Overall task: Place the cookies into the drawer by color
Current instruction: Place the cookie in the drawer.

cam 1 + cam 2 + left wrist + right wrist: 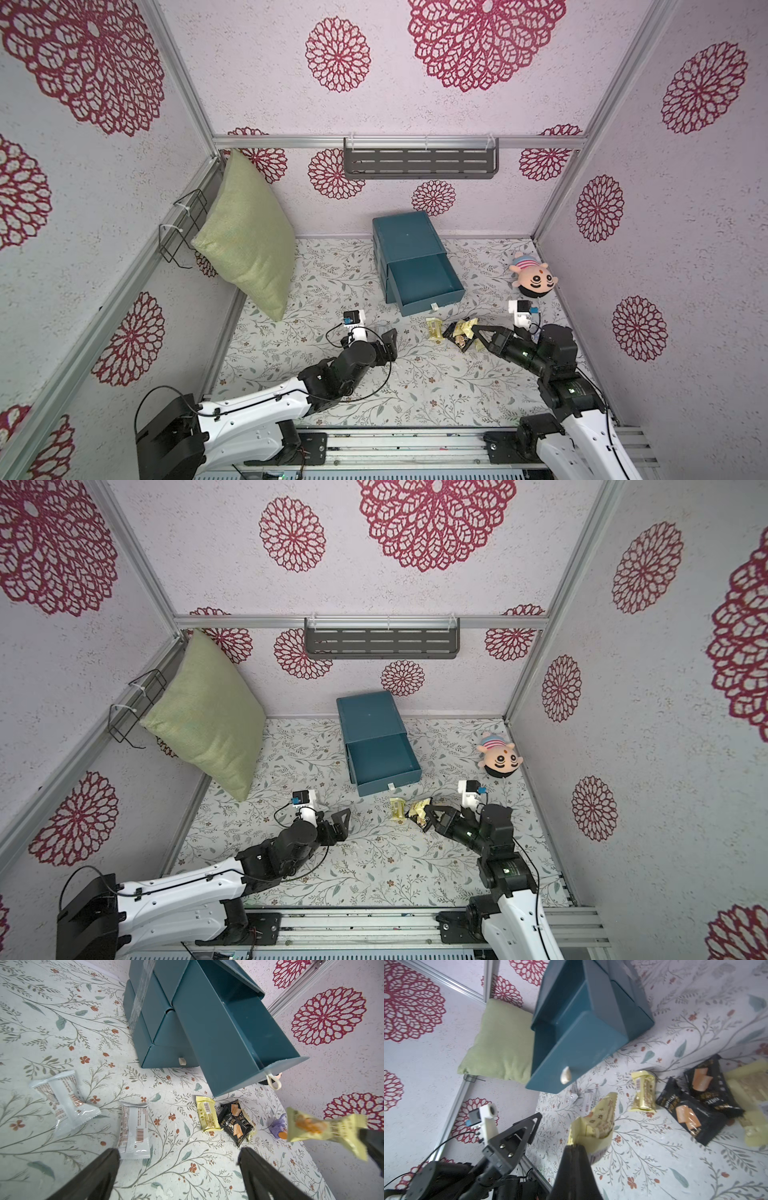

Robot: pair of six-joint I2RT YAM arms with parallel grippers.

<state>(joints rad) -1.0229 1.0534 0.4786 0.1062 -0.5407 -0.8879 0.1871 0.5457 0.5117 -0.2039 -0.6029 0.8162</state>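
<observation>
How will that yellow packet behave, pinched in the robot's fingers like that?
Likely light and fairly stiff: the yellow packet juts out from the right fingers, pinched only at one end. Its wrapper creases at the grip, so it may slip.

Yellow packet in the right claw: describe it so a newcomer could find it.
Find the dark teal plastic chest of drawers, top drawer pulled out. Wrapped cookie packets lie on the floral mat before it. This pale yellow crinkly packet alone is pinched by the right claw.

Drawer lies open above; cookies crowd its front.
</observation>
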